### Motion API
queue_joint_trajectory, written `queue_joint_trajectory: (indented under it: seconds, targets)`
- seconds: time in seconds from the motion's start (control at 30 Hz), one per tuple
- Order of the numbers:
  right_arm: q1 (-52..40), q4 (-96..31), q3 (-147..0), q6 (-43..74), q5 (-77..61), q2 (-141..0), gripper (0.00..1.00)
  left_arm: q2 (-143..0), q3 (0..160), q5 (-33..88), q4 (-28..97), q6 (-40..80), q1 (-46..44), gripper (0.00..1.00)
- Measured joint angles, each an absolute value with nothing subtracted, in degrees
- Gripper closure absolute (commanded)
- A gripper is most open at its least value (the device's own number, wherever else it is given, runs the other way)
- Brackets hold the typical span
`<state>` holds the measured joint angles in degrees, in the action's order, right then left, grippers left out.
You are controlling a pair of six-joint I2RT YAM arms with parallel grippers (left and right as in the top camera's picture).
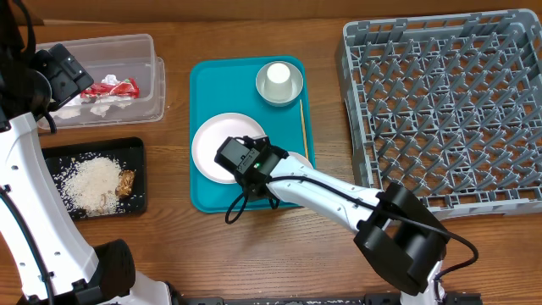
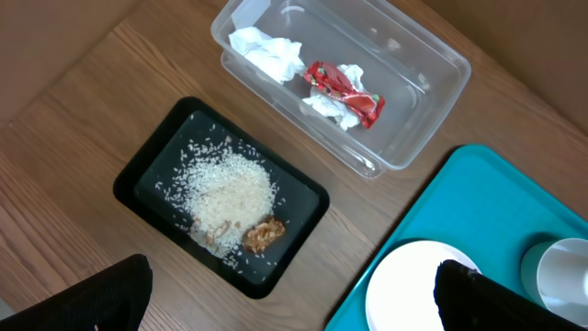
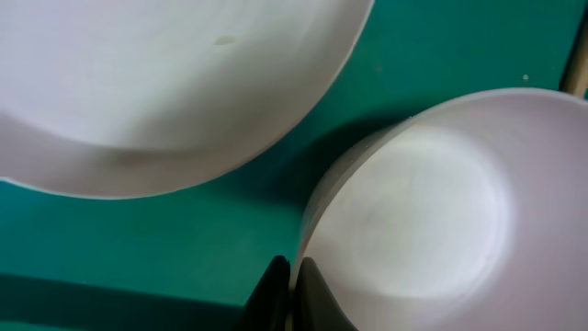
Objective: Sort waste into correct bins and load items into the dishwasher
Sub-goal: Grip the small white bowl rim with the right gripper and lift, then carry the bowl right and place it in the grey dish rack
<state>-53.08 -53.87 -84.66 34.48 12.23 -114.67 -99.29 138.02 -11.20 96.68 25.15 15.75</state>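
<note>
Wooden bench (image 1: 169,25) carries a teal tray (image 1: 203,199) at its middle, with the grey dish rack (image 1: 440,110) filling the far right corner. By the tray's right edge sits the smaller white dish (image 3: 413,211), just beside the large white plate (image 1: 216,140). The right end effector (image 3: 292,280) is clenched on that dish's rim. The left end effector (image 1: 68,76) hangs released over the clear tub (image 1: 144,51) at the far left corner, which holds the wrapper (image 2: 344,92) and napkin (image 2: 266,51). Rice crumbs (image 2: 230,188) and the brown snack piece (image 2: 264,233) lie in the black tray (image 1: 135,152) by the left edge.
</note>
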Motion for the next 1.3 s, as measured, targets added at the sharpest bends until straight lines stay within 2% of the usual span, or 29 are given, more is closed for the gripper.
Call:
queue_joint_trajectory:
  seconds: [0.17, 0.37, 0.5, 0.6, 0.77, 1.0, 1.13, 1.3]
  targets:
    - [-52.1, -57.9, -89.6, 34.4, 12.7, -111.2, 0.96, -99.3, 138.0, -11.2, 96.7, 25.1, 15.7, 0.00]
    - [-47.6, -63.4, -96.1, 31.6, 14.9, -99.0, 0.96, -99.3, 138.0, -11.2, 96.7, 25.1, 15.7, 0.00]
    - [-38.0, -64.0, -97.4, 27.4, 14.7, -89.4, 0.96, -99.3, 138.0, -11.2, 96.7, 25.1, 15.7, 0.00]
    - [-25.0, -64.1, -97.9, 22.7, 11.0, -85.1, 0.96, -99.3, 138.0, -11.2, 96.7, 25.1, 15.7, 0.00]
    - [0.0, -63.0, -97.9, 11.3, -7.9, -85.5, 0.96, -99.3, 138.0, -11.2, 96.7, 25.1, 15.7, 0.00]
    - [25.7, -58.6, -97.9, 2.2, -40.3, -90.0, 0.96, -99.3, 138.0, -11.2, 96.7, 25.1, 15.7, 0.00]
    - [32.6, -55.9, -97.9, -2.8, -60.5, -94.9, 0.96, -99.3, 138.0, -11.2, 96.7, 25.1, 15.7, 0.00]
    - [31.4, -48.8, -97.8, -7.8, -78.1, -103.3, 0.96, -99.3, 138.0, -11.2, 96.7, 25.1, 15.7, 0.00]
